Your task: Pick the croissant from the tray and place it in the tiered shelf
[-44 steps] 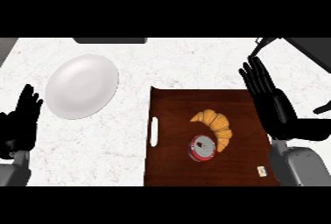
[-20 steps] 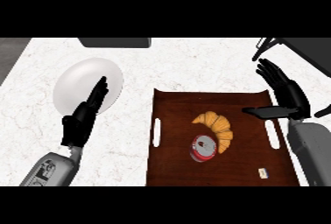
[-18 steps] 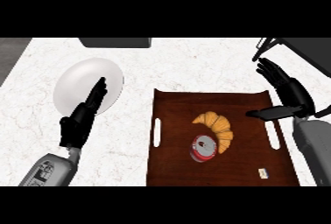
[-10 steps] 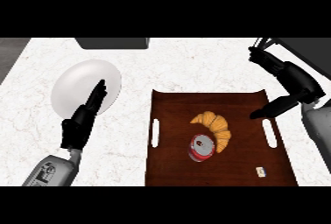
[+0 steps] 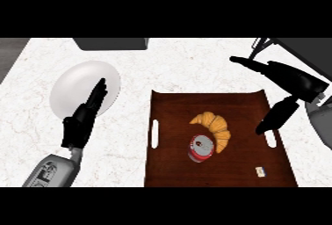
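Note:
A golden croissant [image 5: 214, 126] lies near the middle of the dark brown tray [image 5: 175, 114], touching a red and grey can [image 5: 201, 149] that lies below it. My right hand [image 5: 285, 79] is above the tray's upper right corner, fingers straight and pointing left, thumb hanging down over the tray's right handle; it holds nothing. At the left my left hand [image 5: 84, 116] stands open, its fingertips over the rim of a white plate [image 5: 77, 85]. Part of a black wire shelf [image 5: 279, 44] shows at the top right.
A grey object [image 5: 110, 43] sits at the counter's far edge. A small white tag [image 5: 261, 172] lies in the tray's lower right corner. The tray has white slot handles [image 5: 154, 134] on both sides. White marble counter [image 5: 188, 66] surrounds everything.
My right hand has swung up and right, turning its fingers sideways over the tray's upper right corner. The left hand rose from the left edge earlier and now stands beside the plate.

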{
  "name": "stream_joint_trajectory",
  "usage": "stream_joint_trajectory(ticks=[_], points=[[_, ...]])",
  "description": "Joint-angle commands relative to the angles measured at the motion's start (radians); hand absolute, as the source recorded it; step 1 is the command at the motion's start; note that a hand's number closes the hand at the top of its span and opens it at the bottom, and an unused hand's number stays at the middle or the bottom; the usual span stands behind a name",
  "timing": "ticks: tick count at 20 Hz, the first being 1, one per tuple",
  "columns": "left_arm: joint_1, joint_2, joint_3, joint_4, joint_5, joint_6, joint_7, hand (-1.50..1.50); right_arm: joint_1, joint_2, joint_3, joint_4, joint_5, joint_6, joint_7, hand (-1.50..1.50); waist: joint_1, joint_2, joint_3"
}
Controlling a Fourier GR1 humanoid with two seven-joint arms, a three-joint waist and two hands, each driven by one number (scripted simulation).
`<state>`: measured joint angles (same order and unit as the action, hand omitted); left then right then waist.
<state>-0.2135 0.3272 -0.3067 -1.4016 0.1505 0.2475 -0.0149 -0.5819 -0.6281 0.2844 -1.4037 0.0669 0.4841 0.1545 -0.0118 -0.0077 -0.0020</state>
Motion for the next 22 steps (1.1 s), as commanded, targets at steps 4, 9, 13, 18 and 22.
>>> stream_joint_trajectory(ticks=[4,9,13,18,22], points=[[-0.002,-0.047,0.002,-0.015,-0.050,-0.001,0.014,0.00,0.051,0.041,0.033,-0.222,0.073,0.040,0.238,-1.50,0.008,0.006,0.002],[-0.064,-0.019,0.104,0.027,-0.034,-0.084,0.041,0.00,0.108,0.076,-0.014,-0.290,0.096,0.099,0.276,-1.50,0.011,0.007,0.002],[-0.010,-0.051,0.096,0.015,-0.066,-0.110,0.009,0.00,0.163,0.091,-0.065,-0.427,0.096,0.143,0.352,-1.50,0.008,0.006,0.002],[0.041,-0.097,0.092,-0.030,-0.126,-0.093,0.012,0.00,0.158,0.204,-0.047,-0.364,0.253,0.092,0.320,-1.50,0.015,0.007,0.002],[0.021,-0.103,0.139,0.050,-0.126,-0.123,-0.045,0.00,0.258,0.234,-0.037,-0.541,0.228,0.136,0.425,-1.50,0.007,0.007,0.002]])
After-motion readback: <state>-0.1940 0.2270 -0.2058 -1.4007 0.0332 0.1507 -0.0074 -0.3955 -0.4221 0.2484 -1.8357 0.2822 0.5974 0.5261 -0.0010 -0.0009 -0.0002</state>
